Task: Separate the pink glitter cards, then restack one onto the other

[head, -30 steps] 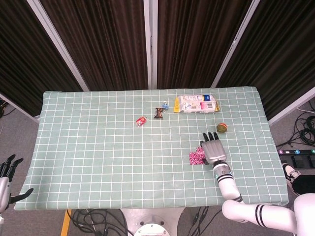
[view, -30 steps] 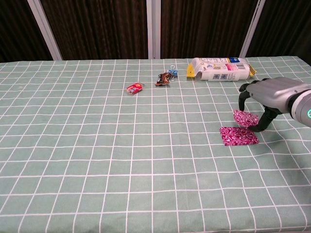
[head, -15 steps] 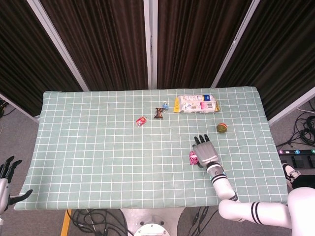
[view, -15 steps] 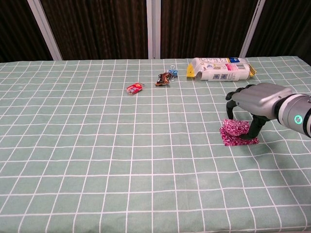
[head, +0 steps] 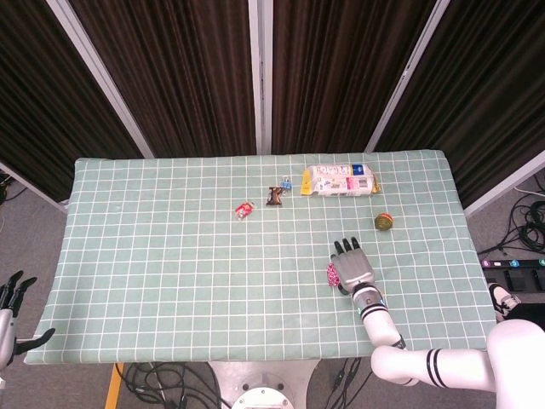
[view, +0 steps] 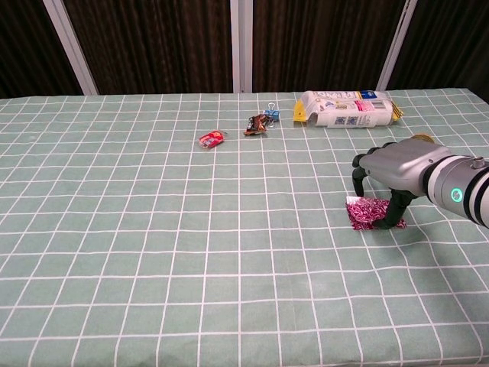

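Two pink glitter cards (view: 365, 212) lie one on top of the other on the green checked tablecloth (view: 153, 229), right of centre. My right hand (view: 393, 164) arches over them, with its fingertips at the left edge of the upper card and its thumb at the right edge, still pinching it. In the head view the right hand (head: 352, 266) covers most of the cards (head: 331, 274); only a pink sliver shows at its left. My left hand (head: 13, 307) hangs off the table's lower left corner with its fingers apart, holding nothing.
A white carton (view: 348, 108) lies on its side at the back, right of centre. A small round object (head: 383, 222) sits just beyond my right hand. A red candy (view: 212, 138), a brown wrapper (view: 257, 125) and a binder clip (view: 271, 116) lie mid-table at the back.
My right hand carried the lifted card left and down onto the other card. The two cards were apart and are now stacked. The left hand has barely moved.
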Motion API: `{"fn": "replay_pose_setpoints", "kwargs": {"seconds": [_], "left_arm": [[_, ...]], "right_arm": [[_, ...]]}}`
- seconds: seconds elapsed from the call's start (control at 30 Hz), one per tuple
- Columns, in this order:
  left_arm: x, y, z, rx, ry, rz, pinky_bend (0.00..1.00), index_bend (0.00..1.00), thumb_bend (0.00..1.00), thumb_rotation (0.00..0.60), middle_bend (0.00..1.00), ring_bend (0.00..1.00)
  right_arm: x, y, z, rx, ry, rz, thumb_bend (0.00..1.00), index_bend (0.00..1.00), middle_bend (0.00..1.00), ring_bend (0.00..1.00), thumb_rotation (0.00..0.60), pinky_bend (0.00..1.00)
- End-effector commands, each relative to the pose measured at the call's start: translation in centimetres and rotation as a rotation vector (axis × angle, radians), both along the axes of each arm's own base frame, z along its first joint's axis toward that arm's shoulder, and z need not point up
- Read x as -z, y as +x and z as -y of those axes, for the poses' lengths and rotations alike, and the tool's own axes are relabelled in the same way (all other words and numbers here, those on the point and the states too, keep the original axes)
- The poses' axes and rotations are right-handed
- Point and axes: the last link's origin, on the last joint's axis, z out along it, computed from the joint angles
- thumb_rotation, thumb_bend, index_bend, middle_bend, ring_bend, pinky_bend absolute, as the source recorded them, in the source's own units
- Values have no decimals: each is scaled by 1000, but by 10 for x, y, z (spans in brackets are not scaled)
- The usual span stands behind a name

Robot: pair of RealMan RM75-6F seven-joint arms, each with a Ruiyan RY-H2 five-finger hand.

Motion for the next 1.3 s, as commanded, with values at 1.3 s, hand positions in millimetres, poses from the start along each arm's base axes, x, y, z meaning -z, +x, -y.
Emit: {"fn": "replay_pose_setpoints", "kwargs": {"seconds": [1.3], "left_arm": [[0,18,-20,66,0,-29,137,197,57,600,154,132]], "right_arm": [[-193,-93,-116,-28,-480,509,191,210,31,0,598,0]]}}
